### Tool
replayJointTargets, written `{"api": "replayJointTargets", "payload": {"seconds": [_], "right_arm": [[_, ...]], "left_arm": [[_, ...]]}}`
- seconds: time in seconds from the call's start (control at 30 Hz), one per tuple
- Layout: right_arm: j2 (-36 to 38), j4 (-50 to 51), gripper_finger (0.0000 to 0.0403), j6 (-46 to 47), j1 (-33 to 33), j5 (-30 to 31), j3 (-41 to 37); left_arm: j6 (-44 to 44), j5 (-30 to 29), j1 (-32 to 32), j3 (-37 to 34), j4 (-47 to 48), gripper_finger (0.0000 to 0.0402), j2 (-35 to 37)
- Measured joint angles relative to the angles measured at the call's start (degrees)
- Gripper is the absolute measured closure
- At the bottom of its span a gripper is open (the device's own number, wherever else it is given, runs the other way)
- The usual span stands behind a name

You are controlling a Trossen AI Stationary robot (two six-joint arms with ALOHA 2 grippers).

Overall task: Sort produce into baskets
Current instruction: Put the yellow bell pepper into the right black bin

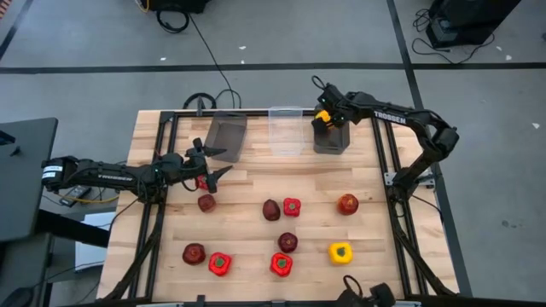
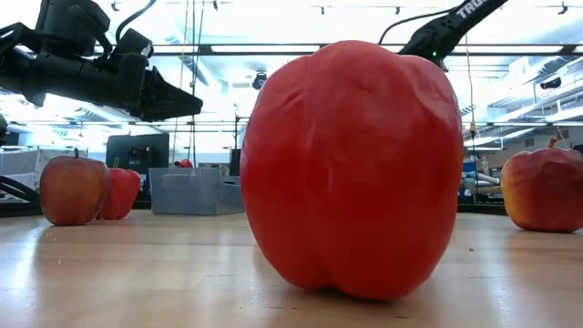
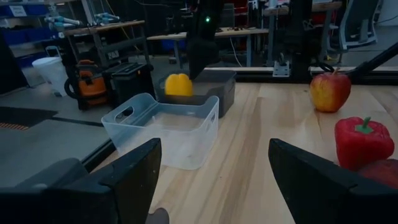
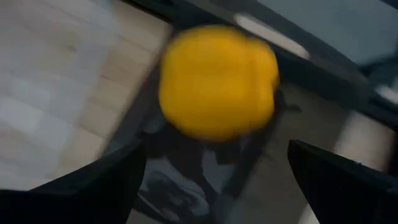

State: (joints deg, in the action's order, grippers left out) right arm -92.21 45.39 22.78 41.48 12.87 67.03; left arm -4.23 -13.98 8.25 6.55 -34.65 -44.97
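Note:
My right gripper (image 1: pixel 322 119) is open above the right dark grey basket (image 1: pixel 331 138). A yellow bell pepper (image 4: pixel 216 81) is between its spread fingers without touching them, over the basket's opening; it also shows in the left wrist view (image 3: pixel 178 84) at that basket's rim (image 3: pixel 211 81). My left gripper (image 1: pixel 213 162) is open and empty above the table's left side, near a red pepper (image 1: pixel 202 182) and a maroon apple (image 1: pixel 206 203). The clear basket (image 1: pixel 287 130) and the left dark grey basket (image 1: pixel 226 136) stand at the far edge.
Loose produce lies across the table: a red pepper (image 1: pixel 292 206), maroon apples (image 1: pixel 271 210) (image 1: pixel 287 242) (image 1: pixel 194 253), a reddish apple (image 1: pixel 347 204), a yellow pepper (image 1: pixel 340 252), and red peppers (image 1: pixel 281 264) (image 1: pixel 219 263) near the front edge. One red pepper (image 2: pixel 351 169) fills the low view.

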Motion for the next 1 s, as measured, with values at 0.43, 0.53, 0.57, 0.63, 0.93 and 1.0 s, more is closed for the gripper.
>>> {"api": "replayJointTargets", "payload": {"seconds": [0.43,0.53,0.57,0.63,0.93,1.0], "right_arm": [[10.97,15.46,0.0007,12.1,-17.63,-4.06,3.38],[11.13,20.44,0.0007,17.17,-24.41,-5.59,3.38],[11.15,21.4,0.0007,18.98,-26.96,-6.27,3.38],[11.08,21.67,0.0007,22.97,-31.98,-7.68,3.38],[8.71,20.64,0.0007,45.09,-47.53,-9.86,3.36],[8.21,20.32,0.0007,47.56,-49.45,-10.22,3.36]], "left_arm": [[-0.47,0.02,0.0,0.0,1.18,0.0099,0.0],[-0.14,0.04,0.0,0.0,1.88,0.0099,0.0],[-0.09,0.04,0.0,0.0,1.88,0.0099,0.0],[-0.07,0.04,0.0,0.0,2.17,0.0099,0.0],[0.16,0.04,0.0,0.0,2.2,0.0099,0.0],[0.1,0.06,0.0,0.0,1.63,0.0099,0.0]]}}
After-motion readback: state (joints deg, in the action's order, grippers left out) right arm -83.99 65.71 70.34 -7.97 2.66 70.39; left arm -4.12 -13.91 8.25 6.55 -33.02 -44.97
